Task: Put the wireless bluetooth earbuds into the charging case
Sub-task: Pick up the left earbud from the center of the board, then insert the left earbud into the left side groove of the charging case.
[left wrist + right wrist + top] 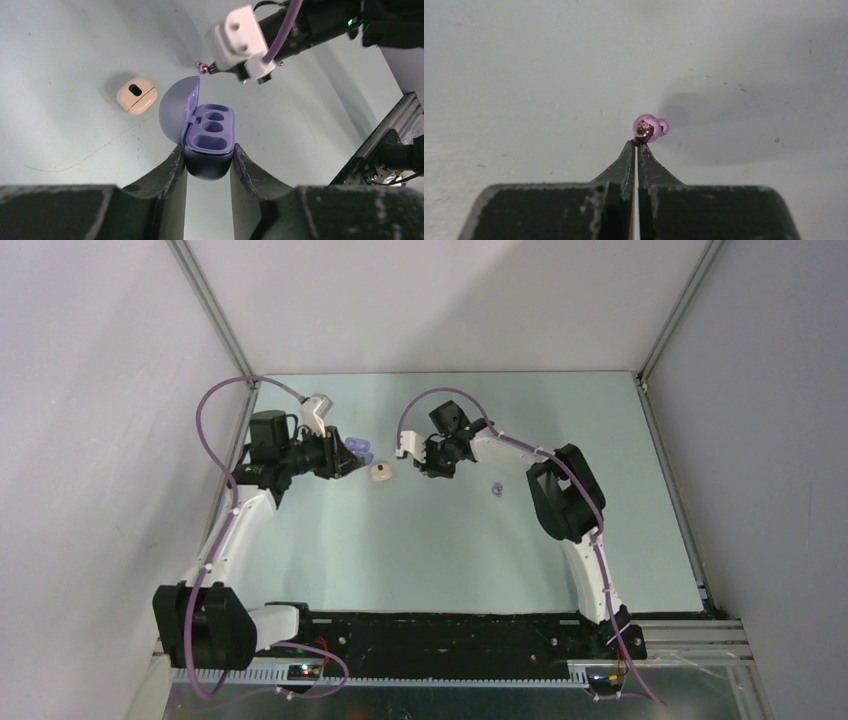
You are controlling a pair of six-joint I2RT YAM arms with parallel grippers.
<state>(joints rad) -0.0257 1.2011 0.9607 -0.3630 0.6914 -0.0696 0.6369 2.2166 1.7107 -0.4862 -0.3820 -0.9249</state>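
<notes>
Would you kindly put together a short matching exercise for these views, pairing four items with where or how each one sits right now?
Items:
1. purple charging case
2. cream case
3. shiny purple earbud
4. loose purple earbud

States:
A. on the table, to the right of both end effectors
B. at the tips of the shut right end effector
C. lid open, gripped by the left end effector
D. closed, resting on the table

Pairs: 1-C, 2-D, 3-B, 4-A.
</notes>
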